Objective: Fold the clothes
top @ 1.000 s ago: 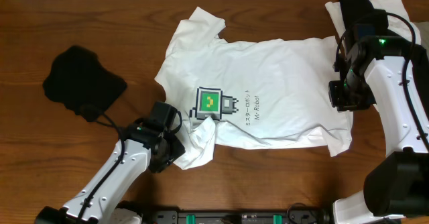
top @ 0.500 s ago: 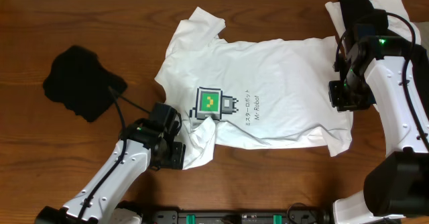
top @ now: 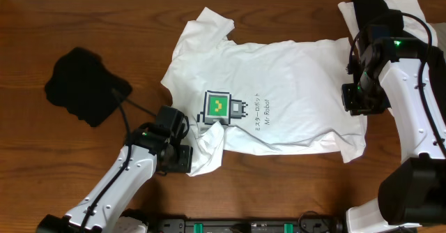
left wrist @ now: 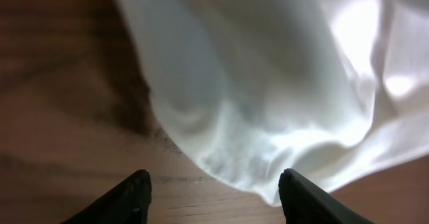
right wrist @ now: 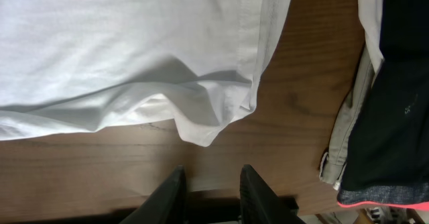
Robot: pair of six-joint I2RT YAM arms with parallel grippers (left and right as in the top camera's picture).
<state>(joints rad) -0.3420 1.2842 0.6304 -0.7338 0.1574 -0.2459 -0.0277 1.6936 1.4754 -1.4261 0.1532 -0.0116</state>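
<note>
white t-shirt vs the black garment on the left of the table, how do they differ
The white T-shirt lies spread out, mostly flat; the black garment sits bunched in a heap. The T-shirt carries a green robot print; the black garment shows no print. The T-shirt covers far more of the wooden table than the black garment. Both are soft cloth lying on it.

Mid-desk [top: 279,191]: T-shirt [top: 293,93]. Left of it, lone garment [top: 83,86]; far right corner, clothes pile [top: 376,3]. Left hand [top: 182,160] at near sleeve, right hand [top: 359,100] at right edge.
</note>
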